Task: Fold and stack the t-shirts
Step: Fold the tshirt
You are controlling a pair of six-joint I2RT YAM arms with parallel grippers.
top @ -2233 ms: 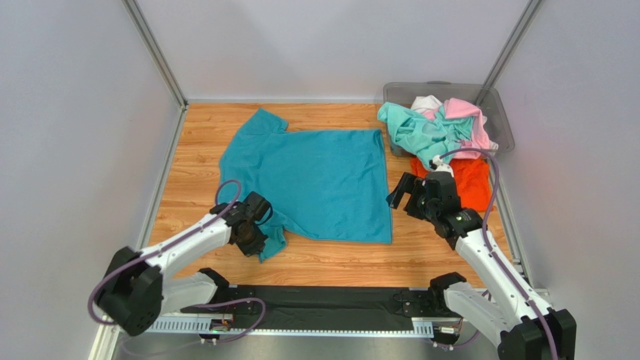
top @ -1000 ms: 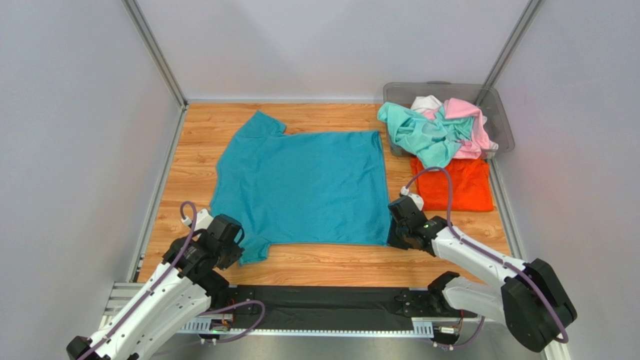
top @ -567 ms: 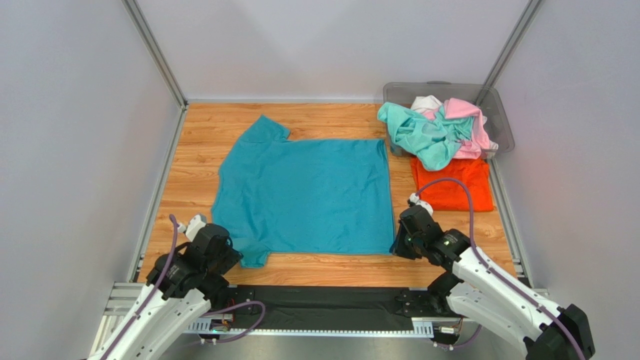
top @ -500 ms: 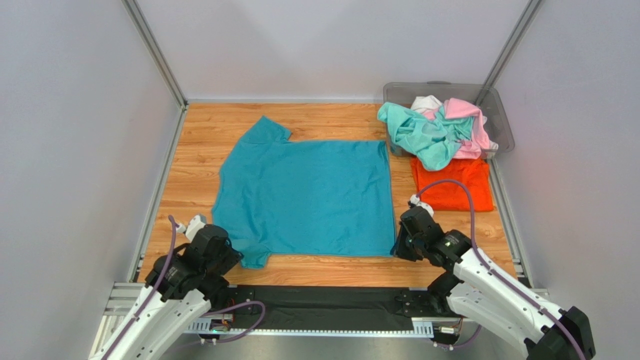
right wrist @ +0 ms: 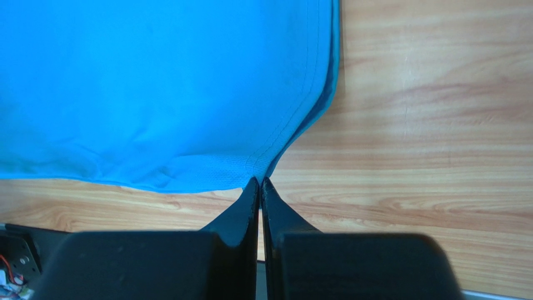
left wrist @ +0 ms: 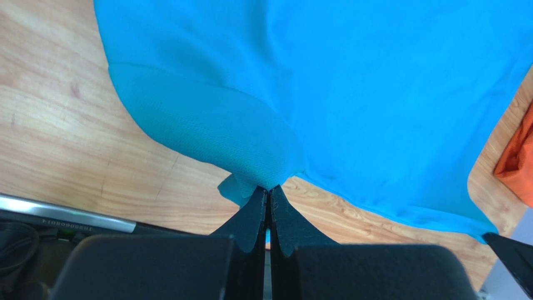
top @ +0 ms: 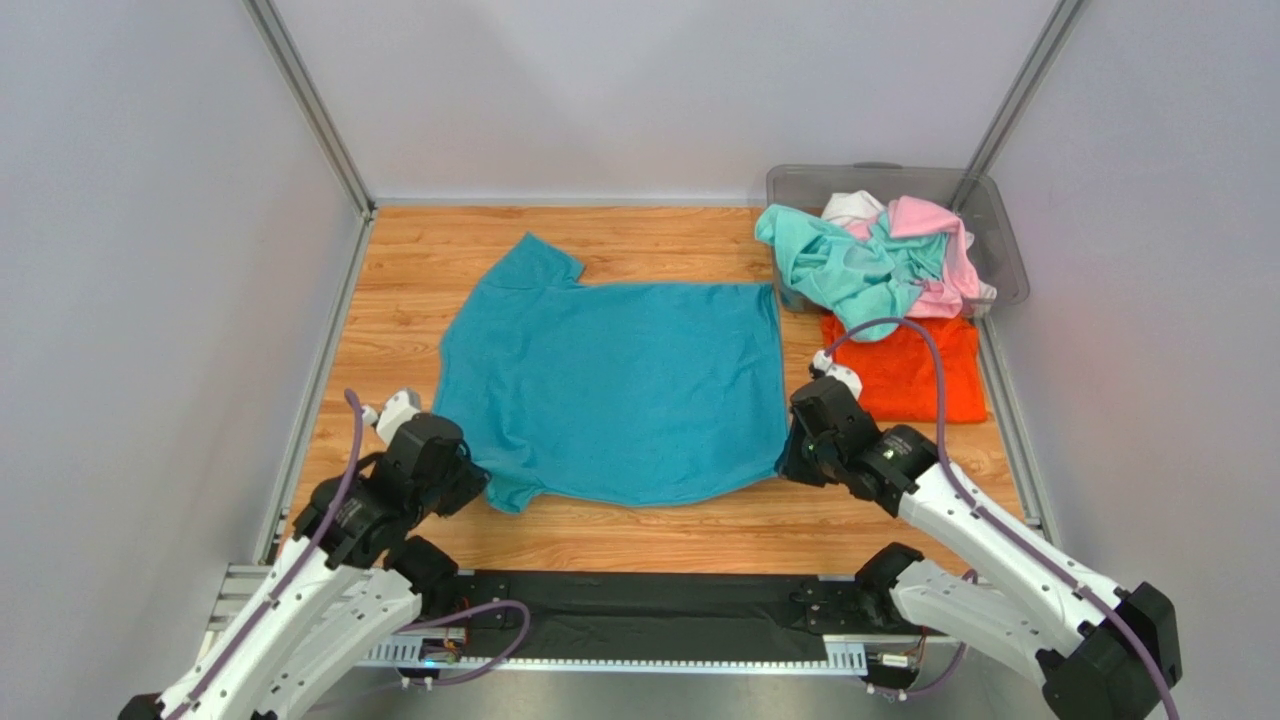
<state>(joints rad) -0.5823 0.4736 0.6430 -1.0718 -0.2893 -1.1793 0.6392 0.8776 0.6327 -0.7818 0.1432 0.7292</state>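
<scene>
A teal-blue t-shirt (top: 616, 383) lies spread on the wooden table, its near edge lifted. My left gripper (top: 478, 483) is shut on the shirt's near-left sleeve corner (left wrist: 266, 178). My right gripper (top: 784, 465) is shut on the near-right hem corner (right wrist: 259, 169). In the left wrist view the left gripper (left wrist: 268, 189) pinches the cloth at its tips; in the right wrist view the right gripper (right wrist: 259, 181) does the same. An orange t-shirt (top: 909, 368) lies flat at the right. Mint-green (top: 842, 267), pink (top: 939, 240) and white (top: 852, 204) t-shirts are heaped in the bin.
A grey translucent plastic bin (top: 999, 225) stands at the back right corner. Grey walls with metal posts enclose the table on three sides. A black strip (top: 646, 608) runs along the near edge between the arm bases.
Both grippers, holding the shirt's near corners, first dragged it toward the near edge, then moved back away from it; the near hem now sags between them.
</scene>
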